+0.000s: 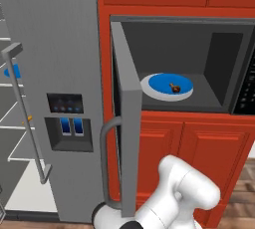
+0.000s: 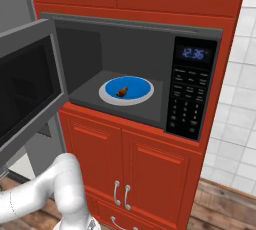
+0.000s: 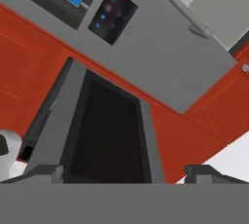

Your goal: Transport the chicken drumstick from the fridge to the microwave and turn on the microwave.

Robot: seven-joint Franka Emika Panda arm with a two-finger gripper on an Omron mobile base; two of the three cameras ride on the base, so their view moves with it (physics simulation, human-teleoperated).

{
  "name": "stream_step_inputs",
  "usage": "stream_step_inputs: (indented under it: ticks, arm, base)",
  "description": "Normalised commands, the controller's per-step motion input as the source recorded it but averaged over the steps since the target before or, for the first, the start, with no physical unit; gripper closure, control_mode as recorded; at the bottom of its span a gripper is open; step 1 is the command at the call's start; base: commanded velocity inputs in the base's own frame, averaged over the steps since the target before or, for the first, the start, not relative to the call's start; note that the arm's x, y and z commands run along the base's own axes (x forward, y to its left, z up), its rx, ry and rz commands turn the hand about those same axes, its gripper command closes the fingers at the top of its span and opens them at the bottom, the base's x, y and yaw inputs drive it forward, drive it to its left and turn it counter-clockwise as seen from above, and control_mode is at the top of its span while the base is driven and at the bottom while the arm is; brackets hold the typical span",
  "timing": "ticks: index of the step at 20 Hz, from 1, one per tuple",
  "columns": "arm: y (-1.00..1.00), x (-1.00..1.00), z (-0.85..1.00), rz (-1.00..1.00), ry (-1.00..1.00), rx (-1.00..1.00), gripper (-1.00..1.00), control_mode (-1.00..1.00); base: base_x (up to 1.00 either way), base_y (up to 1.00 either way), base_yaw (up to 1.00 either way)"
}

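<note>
- The jaws (image 3: 124, 172) stand wide apart in the hand view, with nothing between them. The two grey finger tips show, at the bottom left and bottom right, with a broad grey band of the gripper body across the bottom; the rest of the hand is cut off by the frame edge.
- Just beyond the finger tips, the hand view shows the microwave door (image 3: 109, 140) face-on: a grey frame around a dark glass window. The view is rolled, so the door appears slanted.
- The white arm (image 1: 187, 193) rises from the lower right of the left base view, and its upper links run out of frame at the bottom edge.
- In the left base view the open door is seen nearly edge-on; its curved grey handle (image 1: 107, 163) runs down to near the bottom of the frame.
- The microwave (image 2: 197, 29) is open, with its dark-grey cavity exposed. A black keypad strip (image 2: 189, 99) sits at its right, and its key labels are too small to read.
- A round blue plate (image 2: 137, 88) lies on the cavity floor.
- The chicken drumstick (image 2: 121, 92) rests on the plate, near its centre. It appears as a small dark-brown lump; the bone end is hard to make out.
- The fridge (image 1: 55, 49) stands left of the microwave, with its dispenser panel (image 1: 67, 118) showing blue lights. Its left door hangs open, exposing white shelves (image 1: 15, 143) that are cut off by the frame edge.
- Red cabinets (image 2: 135, 174) surround the microwave above and below.
</note>
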Motion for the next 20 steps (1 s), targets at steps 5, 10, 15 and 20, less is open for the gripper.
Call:
stream_step_inputs:
  ticks: [5,10,15,20]
  arm:
    - [-0.99,0.49,-0.12,0.0,0.0,0.13,-1.0,-1.0]
    - [-0.98,0.69,-0.45,-0.04,0.0,0.1,-1.0,-1.0]
    - [-0.85,0.95,-0.55,-0.08,0.01,0.04,-1.0,-1.0]
    - [-0.89,0.92,-0.31,-0.09,0.01,0.06,-1.0,-1.0]
  base:
    - [0.0,0.0,0.0]
    - [0.0,0.0,0.0]
    - [0.0,0.0,0.0]
    - [0.0,0.0,0.0]
